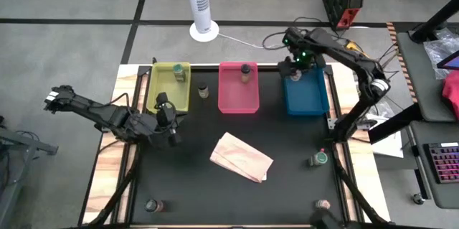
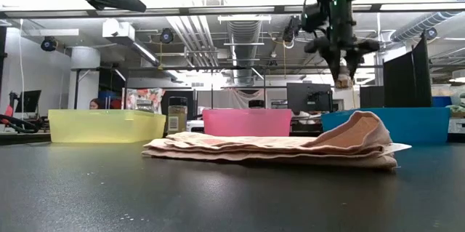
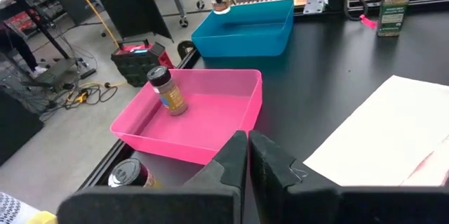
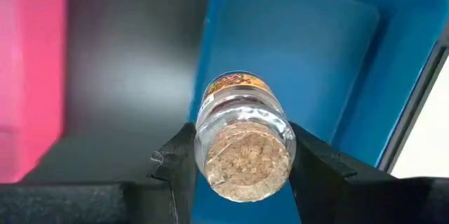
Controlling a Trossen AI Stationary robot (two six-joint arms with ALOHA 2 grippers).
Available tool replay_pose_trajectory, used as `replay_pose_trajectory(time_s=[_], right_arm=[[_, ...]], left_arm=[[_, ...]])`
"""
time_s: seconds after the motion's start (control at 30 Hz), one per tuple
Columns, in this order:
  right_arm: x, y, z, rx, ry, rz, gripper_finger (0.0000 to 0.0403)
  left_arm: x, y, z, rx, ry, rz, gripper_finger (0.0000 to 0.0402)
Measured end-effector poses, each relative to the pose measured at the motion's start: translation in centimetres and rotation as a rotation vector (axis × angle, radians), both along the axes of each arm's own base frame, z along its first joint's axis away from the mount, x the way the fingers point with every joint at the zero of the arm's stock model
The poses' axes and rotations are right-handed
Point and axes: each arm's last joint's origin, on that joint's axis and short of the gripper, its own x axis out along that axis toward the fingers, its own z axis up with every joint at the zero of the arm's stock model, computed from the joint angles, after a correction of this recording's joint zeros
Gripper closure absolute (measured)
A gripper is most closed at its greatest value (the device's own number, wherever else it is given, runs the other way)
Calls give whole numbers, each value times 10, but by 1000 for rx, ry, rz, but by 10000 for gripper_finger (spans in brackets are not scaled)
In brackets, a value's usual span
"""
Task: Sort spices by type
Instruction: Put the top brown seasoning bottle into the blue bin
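Spice jar (image 4: 243,143) with pale tan contents sits clamped between the right gripper's (image 4: 242,164) jaws, held in the air above the blue tray (image 1: 307,94) at the table's far right; in the low view it hangs well above the tray rim. Second jar (image 1: 246,71), brown contents and dark cap, lies inside the pink tray (image 1: 237,89), near its far end. Another jar (image 1: 178,73) is in the yellow tray (image 1: 172,89), far corner. Dark-capped jar (image 1: 204,91) stands on the table (image 1: 287,143) between the yellow and pink trays. Green-capped jar (image 1: 320,159) stands at the right side of the table, near the edge. Two more jars at the near edge: one near-left (image 1: 153,205), one near-right (image 1: 323,204). Tan folded cloth (image 1: 241,157) lies flat mid-table, apart from all the jars. Left gripper (image 3: 248,155) hovers over the table just in front of the yellow tray, jaws clenched together with nothing between them. White tower fan (image 1: 201,6) stands on the floor beyond the table.
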Motion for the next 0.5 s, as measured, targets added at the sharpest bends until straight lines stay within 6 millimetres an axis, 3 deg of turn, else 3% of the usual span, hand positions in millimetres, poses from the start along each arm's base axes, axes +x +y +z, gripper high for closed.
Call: replay_pose_trajectory(time_s=[0.17,0.5], right_arm=[[-5,-17,-25,6,2,59,235],[-19,-26,-68,35,24,54,235]], left_arm=[[0,0,0,6,-3,12,402],[0,0,0,2,-6,17,402]])
